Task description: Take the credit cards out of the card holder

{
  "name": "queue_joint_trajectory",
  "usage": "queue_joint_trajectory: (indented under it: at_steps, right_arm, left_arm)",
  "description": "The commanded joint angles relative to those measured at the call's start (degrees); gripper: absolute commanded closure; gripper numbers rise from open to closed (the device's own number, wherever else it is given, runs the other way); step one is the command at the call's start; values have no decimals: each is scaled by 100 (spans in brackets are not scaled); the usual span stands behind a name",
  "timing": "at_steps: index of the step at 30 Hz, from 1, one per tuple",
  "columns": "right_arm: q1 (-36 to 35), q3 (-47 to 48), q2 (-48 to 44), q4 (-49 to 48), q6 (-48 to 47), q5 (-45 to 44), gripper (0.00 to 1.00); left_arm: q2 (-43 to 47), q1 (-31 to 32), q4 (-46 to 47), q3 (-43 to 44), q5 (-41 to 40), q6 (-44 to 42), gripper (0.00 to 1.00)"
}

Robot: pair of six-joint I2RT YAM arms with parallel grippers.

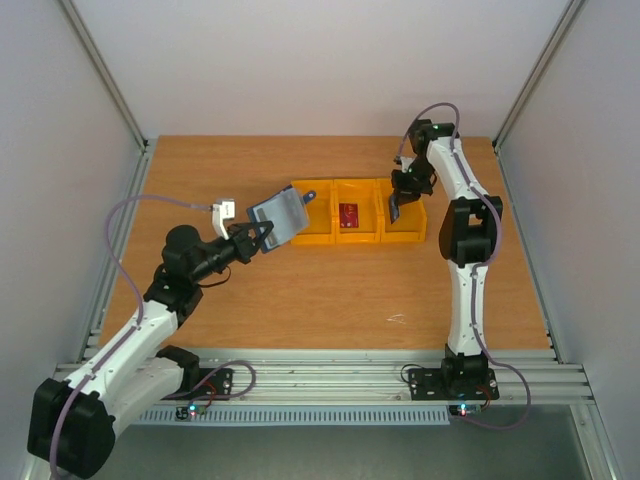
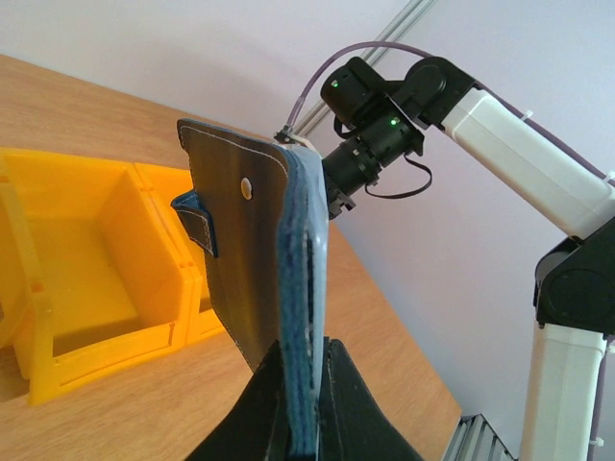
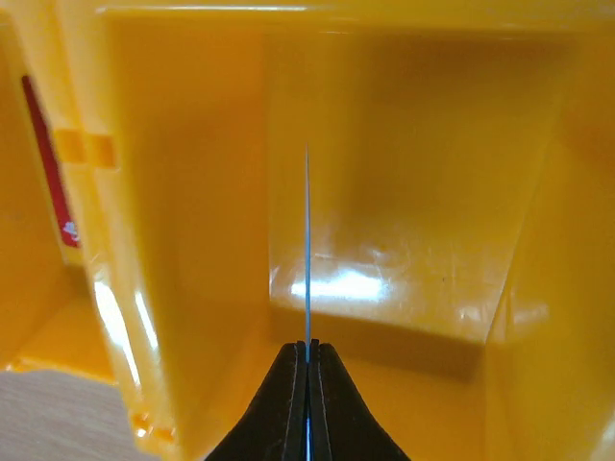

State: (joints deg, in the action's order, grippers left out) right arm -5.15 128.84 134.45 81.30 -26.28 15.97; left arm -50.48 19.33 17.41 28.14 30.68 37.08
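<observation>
1. Left wrist: left gripper [image 2: 303,384] clamps the card holder [image 2: 252,269] by its lower edge; holder upright, long axis vertical, beside orange bins [image 2: 86,250].
2. Right gripper [image 3: 307,357] pinches blue card [image 3: 307,250] edge-on, pointing into rightmost bin [image 3: 413,192].

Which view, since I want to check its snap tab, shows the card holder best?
The left wrist view: the card holder is close and large, clamped in the left hand, snap and tab plain. The top view shows it small, held near the orange bins. The right wrist view does not show it.

One card holder [image 1: 278,220], two cards [image 1: 348,214], three bins [image 1: 360,238]
</observation>
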Motion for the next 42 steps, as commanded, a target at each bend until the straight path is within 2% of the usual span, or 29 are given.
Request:
queue_joint_trajectory:
  at_steps: [1, 6, 12, 17, 22, 24, 28, 30, 32, 34, 37, 39, 41, 42]
  right_arm:
    - [17, 408, 385, 352, -87, 73, 99]
    - [35, 502, 579, 448, -49, -105, 98]
    - [35, 710, 366, 470, 66, -482, 71]
    - [-101, 1396, -69, 873, 91, -845, 63]
    - [-492, 1330, -1239, 870, 18, -806, 57]
    - [-860, 842, -1938, 580, -264, -461, 54]
    - [-2103, -740, -3514, -503, -967, 684, 52]
    - [-2595, -1609, -4234, -1368, -876, 1464, 49]
    - [-3024, -2487, -4818, -2421, -430, 1772, 48]
    - [-3525, -3065, -5241, -3071, -96, 1076, 48]
    - [-4399, -3500, -5472, -3517, 86, -1063, 47]
    - [-4792, -3629, -5459, -3681, 131, -2028, 45]
    - [-4956, -3719, -5383, -3743, 220, -2255, 40]
    - [-5002, -3739, -5328, -3737, 268, -2211, 33]
  left_arm:
    - [-65, -56, 592, 33, 87, -25, 100]
    - [-118, -86, 596, 55, 91, -34, 100]
    - [-133, -95, 618, 77, 146, -34, 100]
    - [-124, -88, 667, 116, 246, -19, 100]
    - [-38, -95, 706, 229, 433, 4, 100]
    - [14, -92, 843, 262, 664, 10, 100]
    - [71, -80, 1135, 429, 1227, -53, 100]
    - [74, -56, 1195, 513, 1492, -159, 100]
    - [82, -37, 1202, 586, 1617, -225, 100]
    - [99, -7, 1190, 632, 1635, -183, 100]
    - [142, 49, 1219, 653, 1679, -83, 100]
    - [157, 77, 1216, 643, 1695, 5, 100]
    - [181, 111, 1216, 632, 1694, 50, 100]
    - [198, 126, 1217, 637, 1699, 53, 100]
